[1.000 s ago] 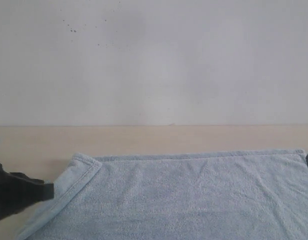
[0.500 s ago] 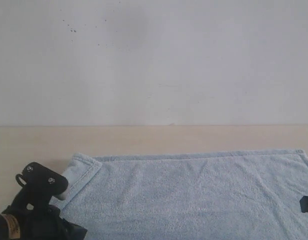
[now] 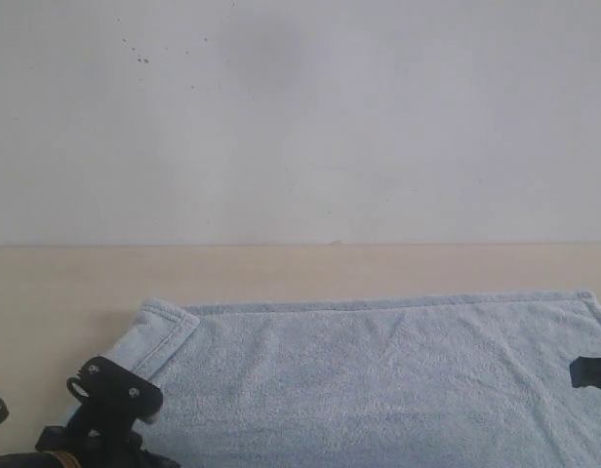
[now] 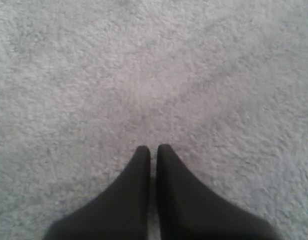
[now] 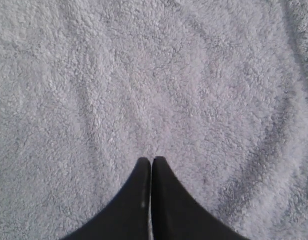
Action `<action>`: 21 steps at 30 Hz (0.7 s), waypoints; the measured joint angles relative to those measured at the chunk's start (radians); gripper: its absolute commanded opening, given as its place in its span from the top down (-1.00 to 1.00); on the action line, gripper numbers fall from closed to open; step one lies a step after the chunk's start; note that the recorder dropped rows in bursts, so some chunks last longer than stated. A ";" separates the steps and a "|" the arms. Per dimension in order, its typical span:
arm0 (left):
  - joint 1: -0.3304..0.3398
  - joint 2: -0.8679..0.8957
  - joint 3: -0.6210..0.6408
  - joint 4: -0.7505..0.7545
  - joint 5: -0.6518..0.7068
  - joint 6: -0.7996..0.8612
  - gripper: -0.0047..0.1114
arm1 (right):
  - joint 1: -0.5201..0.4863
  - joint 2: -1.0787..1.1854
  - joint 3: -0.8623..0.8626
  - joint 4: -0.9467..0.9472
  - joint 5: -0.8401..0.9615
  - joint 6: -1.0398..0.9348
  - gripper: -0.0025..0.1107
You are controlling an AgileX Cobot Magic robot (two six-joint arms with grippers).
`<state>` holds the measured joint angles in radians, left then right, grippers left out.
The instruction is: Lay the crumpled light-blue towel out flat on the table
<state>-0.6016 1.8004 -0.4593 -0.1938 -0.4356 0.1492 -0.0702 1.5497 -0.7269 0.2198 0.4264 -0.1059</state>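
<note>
The light-blue towel [image 3: 379, 375] lies mostly flat on the beige table [image 3: 300, 268], its far hem straight and its far left corner folded over on itself [image 3: 159, 331]. The left arm's black wrist shows at the bottom left, over the towel's left edge. My left gripper [image 4: 152, 149] is shut, tips together just above plain terry [image 4: 144, 75], holding nothing. A black bit of the right arm [image 3: 591, 373] shows at the right edge. Shut and holding nothing, my right gripper [image 5: 152, 161] hovers over the terry [image 5: 154, 75] too. No white tag shows.
A white wall [image 3: 300, 117] with a few dark specks rises behind the table. A strip of bare table runs between the wall and the towel's far hem, and more shows to the towel's left.
The left arm has swung in from the left edge and moved right and lower in the view, over the towel's left part. The right arm's black part shifted down along the right edge.
</note>
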 measured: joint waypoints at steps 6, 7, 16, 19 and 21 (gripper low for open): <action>0.044 0.002 0.000 -0.170 -0.095 0.000 0.85 | 0.000 0.008 0.000 0.000 -0.033 -0.014 0.96; 0.052 0.002 0.000 -0.177 -0.096 0.002 0.85 | 0.000 0.017 0.000 0.001 -0.039 -0.017 0.96; 0.101 0.003 0.000 -0.196 -0.092 0.039 0.85 | 0.000 0.158 0.000 0.003 -0.039 -0.027 0.96; 0.101 0.003 0.000 -0.196 -0.108 0.068 0.85 | 0.000 0.162 0.000 0.003 -0.041 -0.043 0.96; 0.101 0.003 0.000 -0.199 -0.128 0.092 0.85 | 0.000 0.162 0.000 0.003 -0.041 -0.045 0.96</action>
<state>-0.5005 1.8030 -0.4593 -0.3930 -0.5638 0.2415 -0.0702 1.7117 -0.7269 0.2231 0.3857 -0.1509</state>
